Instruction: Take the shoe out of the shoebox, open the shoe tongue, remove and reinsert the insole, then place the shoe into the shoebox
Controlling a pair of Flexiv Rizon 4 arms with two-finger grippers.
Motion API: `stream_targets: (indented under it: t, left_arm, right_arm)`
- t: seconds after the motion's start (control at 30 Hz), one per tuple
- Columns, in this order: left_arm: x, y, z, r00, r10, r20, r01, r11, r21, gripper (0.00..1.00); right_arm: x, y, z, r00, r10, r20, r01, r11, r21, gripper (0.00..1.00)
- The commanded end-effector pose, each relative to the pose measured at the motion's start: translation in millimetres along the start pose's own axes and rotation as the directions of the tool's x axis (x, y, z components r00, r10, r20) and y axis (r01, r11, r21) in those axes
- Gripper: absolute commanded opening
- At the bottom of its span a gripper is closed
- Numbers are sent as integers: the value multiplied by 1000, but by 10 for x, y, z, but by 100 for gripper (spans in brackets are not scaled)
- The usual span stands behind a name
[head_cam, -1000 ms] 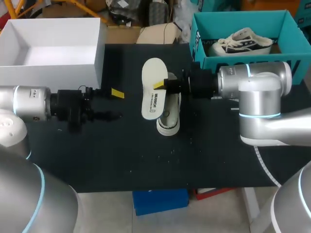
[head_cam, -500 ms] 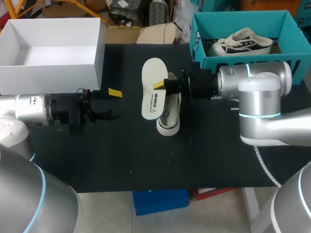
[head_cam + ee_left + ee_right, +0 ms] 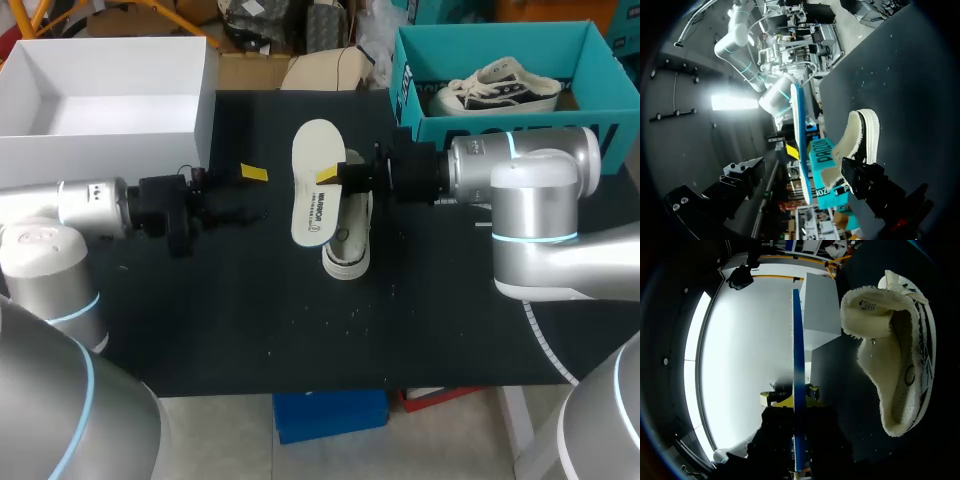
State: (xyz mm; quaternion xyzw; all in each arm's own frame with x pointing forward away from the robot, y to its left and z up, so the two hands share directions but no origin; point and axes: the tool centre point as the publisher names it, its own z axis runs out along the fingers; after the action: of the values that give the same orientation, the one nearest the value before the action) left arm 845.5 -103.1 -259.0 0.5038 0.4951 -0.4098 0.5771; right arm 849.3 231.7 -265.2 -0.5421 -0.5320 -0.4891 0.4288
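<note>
Now the right gripper pinches the insole by one edge over the shoe on the counter, left gripper spread nearby: light, bendy foam, I'd guess, best gripped mid-edge so it won't droop.

A teal cardboard box is set at the back right of the black table, a black-and-white sneaker is held inside it, and small pale specks are scattered over the tabletop.
</note>
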Motion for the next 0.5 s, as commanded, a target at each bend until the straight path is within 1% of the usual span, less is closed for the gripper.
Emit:
stream_targets:
  t: [0.03,0.1,0.13,0.2,0.37,0.5]
  left_arm:
    - [95,192,234,1000,18,19,-19,999,49,71]
    - [123,205,300,1000,23,19,-24,998,57,60]
    - [138,214,330,999,24,21,-25,998,60,48]
    - [162,225,379,999,24,26,-26,998,64,39]
    - [181,302,480,999,29,43,-32,998,59,42]
    - [126,329,580,997,45,56,-49,996,70,41]
  right_arm:
    - [-2,-2,15,1000,0,1,0,1000,-3,0]
    - [-2,-2,15,1000,0,1,0,1000,-3,0]
    - [-2,-2,15,1000,0,1,0,1000,-3,0]
    - [-2,-2,15,1000,0,1,0,1000,-3,0]
    - [-2,-2,15,1000,0,1,0,1000,-3,0]
    - [-2,-2,15,1000,0,1,0,1000,-3,0]
